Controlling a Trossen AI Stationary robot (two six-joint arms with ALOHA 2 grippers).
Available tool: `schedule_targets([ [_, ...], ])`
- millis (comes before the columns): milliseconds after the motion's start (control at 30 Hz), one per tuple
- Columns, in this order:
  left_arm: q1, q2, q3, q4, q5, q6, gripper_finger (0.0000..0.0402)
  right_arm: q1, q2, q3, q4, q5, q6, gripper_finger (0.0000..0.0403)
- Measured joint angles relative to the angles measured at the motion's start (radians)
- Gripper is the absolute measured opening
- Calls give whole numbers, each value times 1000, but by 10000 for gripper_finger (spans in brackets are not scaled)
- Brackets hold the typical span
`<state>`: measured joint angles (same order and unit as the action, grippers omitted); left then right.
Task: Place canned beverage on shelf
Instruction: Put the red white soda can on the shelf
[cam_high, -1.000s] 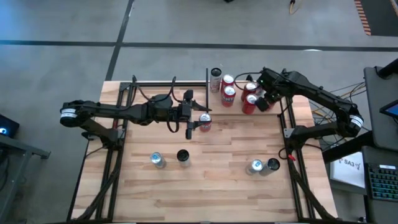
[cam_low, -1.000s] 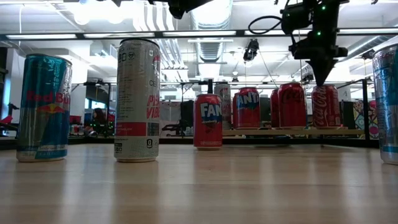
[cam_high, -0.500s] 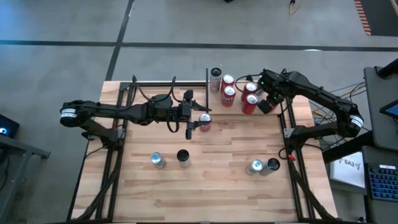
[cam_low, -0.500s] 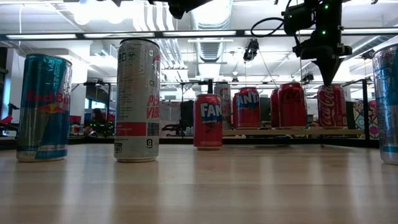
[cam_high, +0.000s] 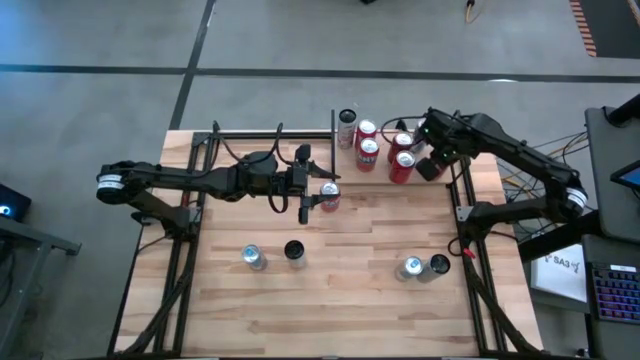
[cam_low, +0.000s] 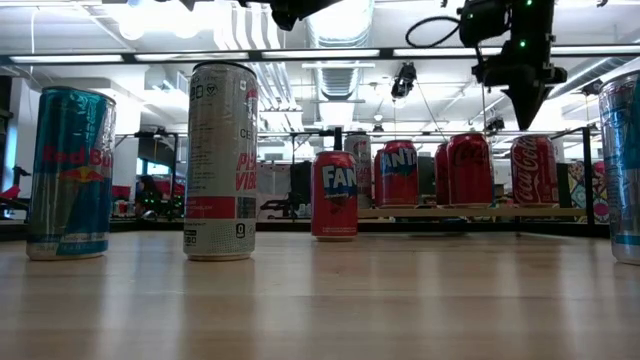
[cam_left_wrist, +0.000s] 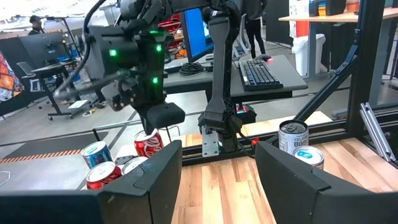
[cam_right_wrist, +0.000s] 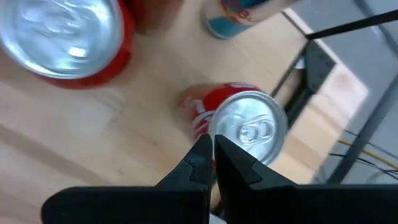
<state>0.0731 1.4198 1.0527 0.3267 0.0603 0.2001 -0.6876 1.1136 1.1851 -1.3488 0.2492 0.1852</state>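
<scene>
The right gripper (cam_right_wrist: 212, 149) is hovering over the shelf (cam_high: 440, 185), fingers pressed together and holding nothing, just above a red cola can (cam_right_wrist: 245, 130) standing on the shelf board among other red cans (cam_high: 368, 150). The left gripper (cam_high: 312, 195) is waiting beside the shelf, its fingers half apart, next to a Fanta can (cam_high: 329, 196) standing on the table (cam_high: 340, 290).

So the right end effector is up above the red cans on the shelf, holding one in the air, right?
Not quite. The right end effector is above the red cans on the shelf, but it is shut and holds nothing, as the low view shows.
</scene>
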Motion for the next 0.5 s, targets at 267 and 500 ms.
schedule_targets([
  [267, 0, 0, 0, -1, 0, 0, 190, 0, -2, 4, -49, -171, 31, 9],
  [500, 0, 0, 0, -2, 0, 0, 190, 0, 1, -16, -61, -100, 53, 9],
])
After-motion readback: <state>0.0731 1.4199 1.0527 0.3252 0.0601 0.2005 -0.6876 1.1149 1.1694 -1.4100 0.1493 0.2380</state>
